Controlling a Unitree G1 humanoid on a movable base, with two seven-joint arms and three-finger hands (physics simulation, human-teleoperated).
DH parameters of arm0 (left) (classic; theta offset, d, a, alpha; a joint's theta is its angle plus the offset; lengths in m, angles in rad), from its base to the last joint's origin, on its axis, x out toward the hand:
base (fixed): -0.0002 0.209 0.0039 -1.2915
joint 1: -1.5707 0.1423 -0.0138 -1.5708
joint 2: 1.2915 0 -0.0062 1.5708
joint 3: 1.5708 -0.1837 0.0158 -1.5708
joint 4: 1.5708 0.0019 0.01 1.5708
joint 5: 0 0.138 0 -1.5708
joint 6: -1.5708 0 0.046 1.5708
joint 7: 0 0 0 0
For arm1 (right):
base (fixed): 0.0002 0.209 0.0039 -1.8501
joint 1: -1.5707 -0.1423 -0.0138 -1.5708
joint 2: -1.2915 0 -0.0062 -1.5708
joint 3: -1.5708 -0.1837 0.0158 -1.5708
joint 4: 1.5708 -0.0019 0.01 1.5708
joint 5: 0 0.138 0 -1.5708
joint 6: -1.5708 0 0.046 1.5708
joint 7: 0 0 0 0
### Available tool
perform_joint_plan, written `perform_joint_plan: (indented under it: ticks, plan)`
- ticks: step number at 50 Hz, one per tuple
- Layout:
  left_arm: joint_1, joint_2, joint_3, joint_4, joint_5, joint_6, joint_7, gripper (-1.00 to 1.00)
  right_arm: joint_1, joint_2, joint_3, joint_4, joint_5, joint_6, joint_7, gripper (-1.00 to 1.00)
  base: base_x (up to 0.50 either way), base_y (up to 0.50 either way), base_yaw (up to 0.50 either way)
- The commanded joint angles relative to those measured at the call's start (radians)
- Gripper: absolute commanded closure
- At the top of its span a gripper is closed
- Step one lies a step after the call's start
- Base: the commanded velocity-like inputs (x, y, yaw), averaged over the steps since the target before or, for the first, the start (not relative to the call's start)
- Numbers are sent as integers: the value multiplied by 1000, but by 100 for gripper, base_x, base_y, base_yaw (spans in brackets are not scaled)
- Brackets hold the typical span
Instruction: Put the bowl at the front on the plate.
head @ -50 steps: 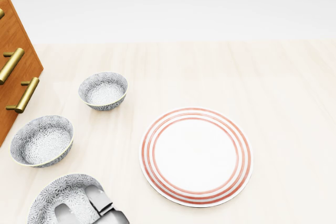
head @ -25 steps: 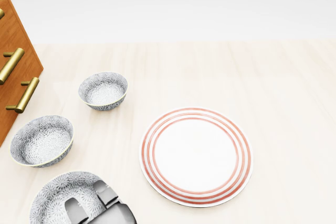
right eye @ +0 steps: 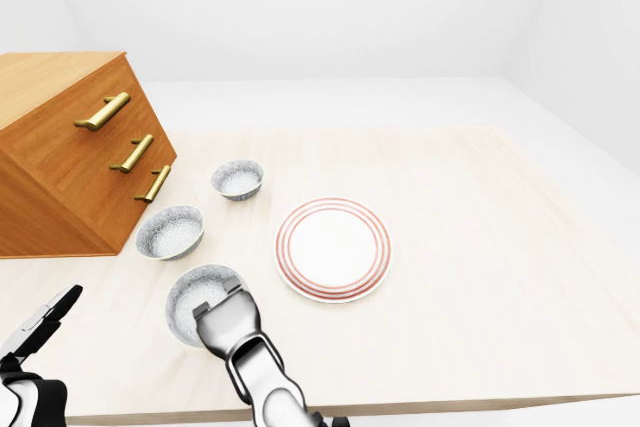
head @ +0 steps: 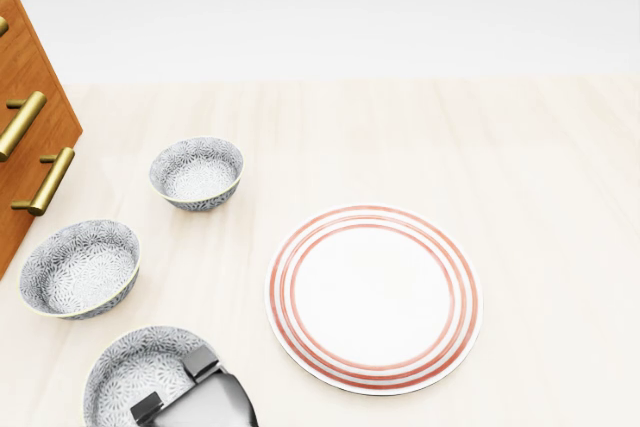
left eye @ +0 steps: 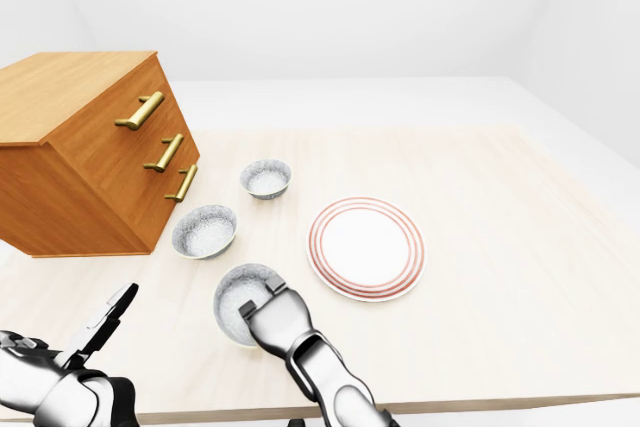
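your right hand: fingers hooked over the near rim of the front bowl, some tips inside the basin, apparently clamped on the rim, though the underside of the grip is hidden, so how firm it is cannot be told. your left hand: low at the left of the left-eye view, fingers spread apart, holding nothing, well clear of the bowl. front bowl: grey patterned, upright or nearly so, at the bottom left of the head view, well apart from the plate; whether it sits on the table or is just lifted cannot be told. change noted: against the head view of a second ago, the bowl has slid to the right, toward the plate, and your hand has come further over it; the other items and the whole picture are unmoved, so the camera has not shifted. reading: the grasp looks made and the carry looks begun, with the placing still to do. plate: white, red rings, lying flat to the right of the bowl, nothing on it. middle bowl and far bowl: same pattern, in a row up the left of the head view, not part of your job. wooden drawer chest: brass handles, left of the bowls. next: lift and travel right, keeping the rim level.
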Motion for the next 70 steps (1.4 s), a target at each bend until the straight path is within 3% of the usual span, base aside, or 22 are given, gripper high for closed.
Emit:
perform_joint_plan:
  ticks: [1,19,31,33,42,43,44,46,54,58,61,63,64,70]
  plan:
    - [-3,-1,1,3,3,0,0,-100,4,4,20,33,22,-17,58,100,0,0,0]
    - [-4,3,-4,18,3,-5,0,-100,-19,18,7,21,-14,-32,44,100,0,0,0]
    - [2,-1,-4,7,4,-5,0,-100,-47,38,-16,-32,-48,-12,25,100,0,0,0]
    - [-1,-2,-6,22,8,-17,0,-100,-46,39,-18,-43,-43,-6,15,100,0,0,0]
    - [4,-6,0,-4,6,-1,0,-100,-45,30,-26,-120,-45,22,25,100,0,0,0]
    - [4,-6,0,-2,6,-3,0,-100,-45,30,-26,-121,-44,22,23,100,0,0,0]
    - [-5,-5,-3,28,11,-27,0,-100,-46,29,-26,-124,-46,22,24,100,0,0,0]
    - [0,-2,-4,13,6,-14,0,-100,-47,28,-28,-136,-48,22,31,100,0,0,0]
    - [6,-4,-2,2,5,-10,0,-100,-48,18,-30,-207,-69,22,87,100,0,0,0]
    - [1,-5,-6,21,9,-28,0,-100,-50,13,-37,-243,-79,22,104,100,0,0,0]
    - [7,-6,-6,7,8,-19,0,-100,-46,8,-44,-280,-87,22,105,100,0,0,0]
    - [2,-5,-9,27,11,-34,0,-100,-43,7,-49,-302,-88,22,90,100,0,0,0]
    - [6,-4,-8,16,9,-26,0,-100,-42,5,-57,-311,-83,22,77,100,0,0,0]
    - [4,-2,-12,29,11,-37,0,-100,-49,2,-69,-346,-116,22,-11,100,0,0,0]
